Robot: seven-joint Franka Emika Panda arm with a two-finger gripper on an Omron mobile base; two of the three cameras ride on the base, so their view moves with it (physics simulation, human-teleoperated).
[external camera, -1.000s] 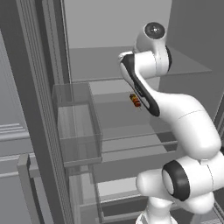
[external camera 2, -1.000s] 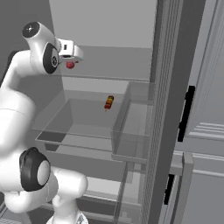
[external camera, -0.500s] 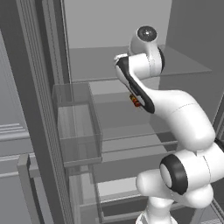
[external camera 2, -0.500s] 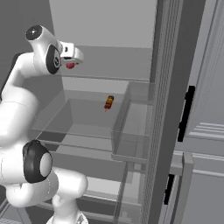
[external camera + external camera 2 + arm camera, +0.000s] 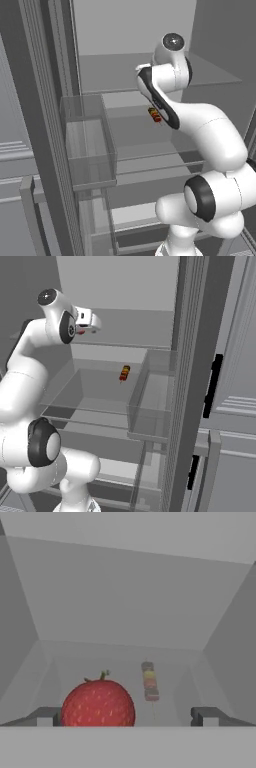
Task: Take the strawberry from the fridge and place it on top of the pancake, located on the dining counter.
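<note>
The fridge [image 5: 125, 30] stands open with my arm reaching into its upper compartment. In the hand view the strawberry [image 5: 98, 704] is large and close. It lies on a pale shelf between my open gripper's [image 5: 125, 717] fingertips [image 5: 45, 716], nearer the left one, and nothing is gripped. In the right base view the gripper [image 5: 92, 323] is at the upper shelf, with a speck of the red strawberry [image 5: 80, 332] just under the hand. The pancake and the dining counter are out of view.
An elongated orange-red-and-dark banded item [image 5: 149, 681] lies further back, also on the lower shelf in the base views [image 5: 155, 114] [image 5: 124, 372]. Clear door bins [image 5: 87, 145] [image 5: 150, 401] flank the shelves. The fridge side walls close in on both sides.
My hand has pushed a little further into the fridge, toward the strawberry. The jaws have stayed open and nothing on the shelves has moved.
</note>
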